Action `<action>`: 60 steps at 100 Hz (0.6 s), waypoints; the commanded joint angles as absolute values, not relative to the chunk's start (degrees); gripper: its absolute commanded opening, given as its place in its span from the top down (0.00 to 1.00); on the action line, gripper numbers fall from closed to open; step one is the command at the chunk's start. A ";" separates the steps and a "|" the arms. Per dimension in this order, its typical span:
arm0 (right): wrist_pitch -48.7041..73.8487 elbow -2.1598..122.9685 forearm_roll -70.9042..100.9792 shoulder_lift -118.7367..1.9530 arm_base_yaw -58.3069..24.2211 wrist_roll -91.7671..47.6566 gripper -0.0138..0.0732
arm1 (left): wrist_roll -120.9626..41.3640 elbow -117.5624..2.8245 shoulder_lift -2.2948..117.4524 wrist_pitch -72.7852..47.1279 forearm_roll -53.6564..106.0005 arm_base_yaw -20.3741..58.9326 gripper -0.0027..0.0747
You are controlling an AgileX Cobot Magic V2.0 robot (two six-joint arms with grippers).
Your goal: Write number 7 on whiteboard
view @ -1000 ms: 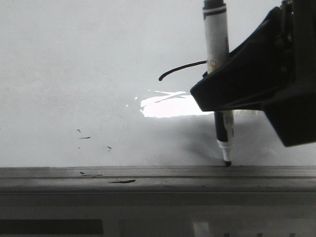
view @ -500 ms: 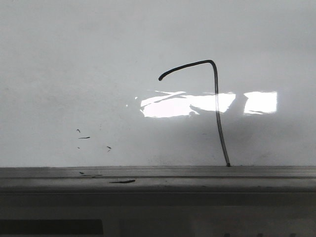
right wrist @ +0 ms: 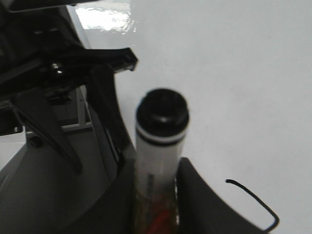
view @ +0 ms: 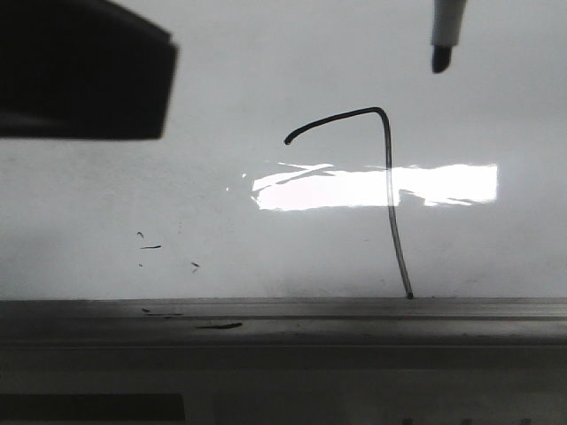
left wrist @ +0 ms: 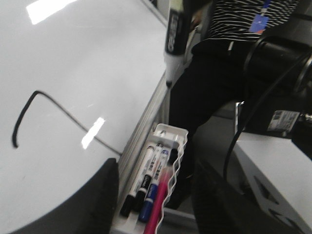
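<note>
The number 7 (view: 390,195) is drawn in thin black line on the whiteboard (view: 133,195), its downstroke ending at the grey edge strip (view: 283,319). It also shows in the left wrist view (left wrist: 29,105) and partly in the right wrist view (right wrist: 253,200). My right gripper (right wrist: 156,214) is shut on a black-and-white marker (right wrist: 161,141). In the front view only the marker's tip (view: 441,40) shows, above and right of the 7, off the board. My left gripper (left wrist: 156,214) is open and empty over a marker tray (left wrist: 183,141). A dark blurred part of it (view: 84,71) fills the front view's upper left.
The white tray at the board's edge holds several markers (left wrist: 151,190), black, blue and red. A person in a striped shirt (left wrist: 243,14) stands beside the board. A black device with cables (left wrist: 278,97) sits on a white stand. Small black specks (view: 151,246) mark the board's lower left.
The right gripper lifted the marker from the foot of the downstroke up and away; only its tip shows now. The full 7 is uncovered. A dark left-arm part entered at upper left.
</note>
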State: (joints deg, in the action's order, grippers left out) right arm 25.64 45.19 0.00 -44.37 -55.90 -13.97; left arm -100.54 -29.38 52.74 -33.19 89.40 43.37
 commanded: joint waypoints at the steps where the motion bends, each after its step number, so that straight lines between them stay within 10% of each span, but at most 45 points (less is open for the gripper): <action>1: 21.20 47.22 -0.35 -44.80 -57.89 -14.67 0.89 | -105.81 -32.78 55.85 -38.20 98.50 43.36 0.54; 60: 16.52 45.72 2.38 -50.85 -60.71 -14.67 0.89 | -112.54 -33.13 62.86 -48.42 106.95 43.36 0.56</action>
